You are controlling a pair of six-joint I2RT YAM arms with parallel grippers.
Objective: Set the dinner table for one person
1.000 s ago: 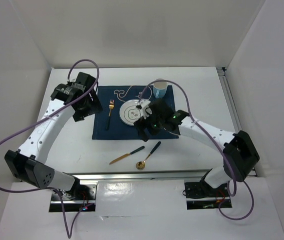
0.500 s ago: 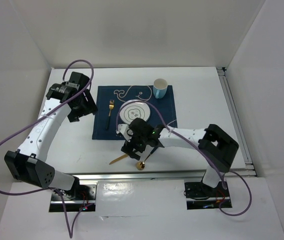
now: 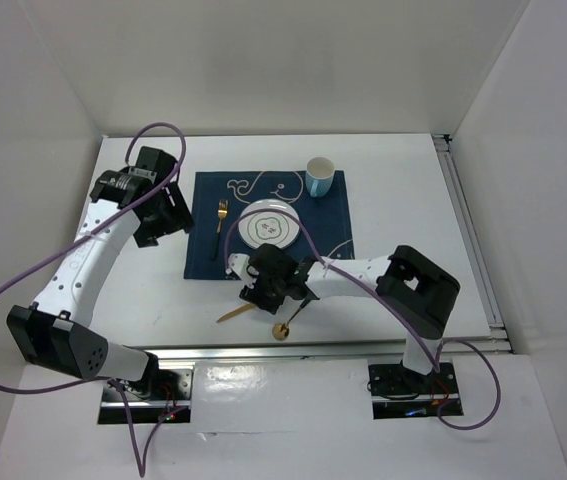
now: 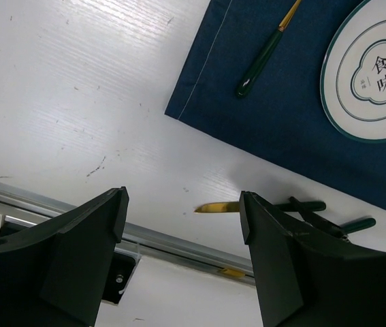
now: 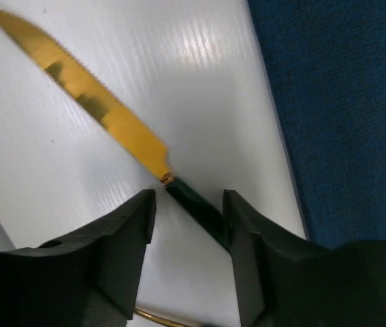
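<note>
**Step in hand: taking up the knife**

The right hand point(image 5: 187, 204) sits low over the table point(image 3: 403, 190), which fills the middle of the overhead view. Its fingers are part-spread, straddling the dark handle of the gold knife point(image 5: 97, 109) and not yet pinching it. The next move likely calls for closing, lifting, and laying the knife right of the plate point(image 3: 268, 227) on the placemat point(image 3: 203, 255). The left hand point(image 4: 182, 204) hovers at upper left, spread wide and empty.
</note>
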